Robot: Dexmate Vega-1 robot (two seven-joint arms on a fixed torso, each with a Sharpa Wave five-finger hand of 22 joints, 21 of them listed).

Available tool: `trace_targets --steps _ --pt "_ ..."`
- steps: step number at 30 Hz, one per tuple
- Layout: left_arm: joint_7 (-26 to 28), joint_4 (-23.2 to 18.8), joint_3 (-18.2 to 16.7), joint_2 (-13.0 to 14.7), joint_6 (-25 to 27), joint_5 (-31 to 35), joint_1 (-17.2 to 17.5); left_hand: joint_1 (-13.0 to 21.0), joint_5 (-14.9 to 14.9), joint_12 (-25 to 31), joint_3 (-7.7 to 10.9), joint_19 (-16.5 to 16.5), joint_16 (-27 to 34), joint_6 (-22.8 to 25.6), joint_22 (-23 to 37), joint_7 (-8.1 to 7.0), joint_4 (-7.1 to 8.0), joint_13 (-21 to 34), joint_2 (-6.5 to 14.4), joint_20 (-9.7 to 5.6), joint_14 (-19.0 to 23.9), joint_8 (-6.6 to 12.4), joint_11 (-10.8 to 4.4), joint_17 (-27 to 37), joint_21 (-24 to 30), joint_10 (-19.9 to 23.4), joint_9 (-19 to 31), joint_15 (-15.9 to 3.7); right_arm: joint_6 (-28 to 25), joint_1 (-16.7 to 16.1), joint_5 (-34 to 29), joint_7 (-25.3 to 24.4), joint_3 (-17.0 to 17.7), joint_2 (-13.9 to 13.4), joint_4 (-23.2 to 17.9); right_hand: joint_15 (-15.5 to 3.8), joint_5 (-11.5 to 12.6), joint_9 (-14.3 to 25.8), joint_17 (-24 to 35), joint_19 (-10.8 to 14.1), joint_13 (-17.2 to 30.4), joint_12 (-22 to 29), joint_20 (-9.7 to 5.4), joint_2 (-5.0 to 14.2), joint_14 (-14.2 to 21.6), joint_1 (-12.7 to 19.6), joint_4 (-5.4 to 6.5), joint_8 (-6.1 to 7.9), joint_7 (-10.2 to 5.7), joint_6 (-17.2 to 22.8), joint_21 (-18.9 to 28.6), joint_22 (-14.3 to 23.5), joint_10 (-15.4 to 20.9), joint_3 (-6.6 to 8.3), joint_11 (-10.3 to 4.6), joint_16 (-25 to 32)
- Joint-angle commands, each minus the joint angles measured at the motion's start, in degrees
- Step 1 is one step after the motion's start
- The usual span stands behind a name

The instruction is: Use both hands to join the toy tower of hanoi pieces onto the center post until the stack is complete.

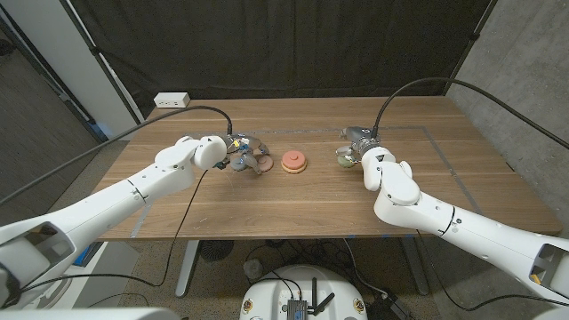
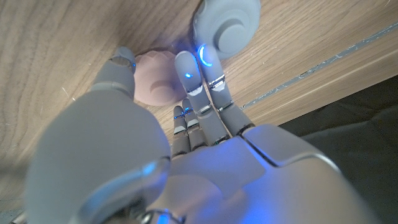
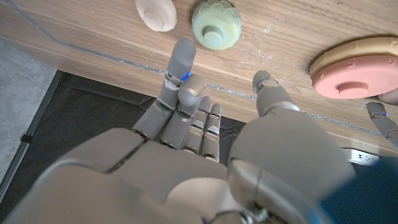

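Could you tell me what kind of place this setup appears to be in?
Probably a robotics lab or test cell: a wooden table with taped lines stands before a black curtain, cables trail over it, and a white power strip sits at its far edge.

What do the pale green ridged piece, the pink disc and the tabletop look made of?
Pale green ridged piece: matte, probably soft moulded plastic or silicone, no glare. Pink round disc on its tan base: same smooth matte look. Brown wooden tabletop: wood or wood-look laminate, visible grain.
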Motion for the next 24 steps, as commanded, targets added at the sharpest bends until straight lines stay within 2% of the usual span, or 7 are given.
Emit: trace_targets --steps 1,18,24 --pt "0.9 1.3 0.5 -0.6 -0.3 0.0 0.0 0.5 -0.2 0.2 -0.11 -0.1 0.4 0.6 -0.1 -0.1 0.02 -0.1 0.4 -8.01 0.0 0.4 -0.13 0.0 0.2 0.6 0.1 -4.79 -0.9 0.2 -0.3 0.4 -0.5 0.0 -0.3 -3.23 0.3 0.1 0.1 -0.1 0.1 -0.2 -5.19 0.37 -0.2 0.2 0.08 -0.02 0.0 0.5 -0.1 0.2 0.4 0.37 0.2 0.1" --pt "1.1 1.8 0.6 -0.2 0.1 -0.8 0.8 0.9 -0.2 0.5 -0.01 -0.1 0.6 1.7 -0.1 -0.21 -0.12 -0.2 0.6 -8.06 0.1 0.78 -0.51 -0.1 0.4 1.4 0.1 -4.79 -1.7 0.8 -1.6 1.4 -1.7 0.0 -1.1 -3.24 0.3 0.1 0.1 -0.1 0.3 -0.3 -5.19 0.39 -0.3 0.2 0.06 -0.08 -0.12 0.5 -0.2 0.2 0.5 0.46 0.16 0.0" --pt "1.5 1.0 0.2 0.1 1.2 -1.2 1.7 1.6 -0.2 1.4 0.25 0.5 0.8 4.2 0.0 -0.65 -0.26 -0.1 1.0 -8.06 0.5 1.6 -1.55 -0.3 0.8 4.1 0.2 -4.8 -1.5 0.6 -1.5 1.2 -1.5 0.1 -1.0 -3.24 0.4 0.1 -0.1 0.0 0.4 -0.2 -5.19 0.41 -0.5 0.2 0.05 -0.1 -0.15 0.5 -0.2 0.2 0.7 0.51 0.01 -0.2"
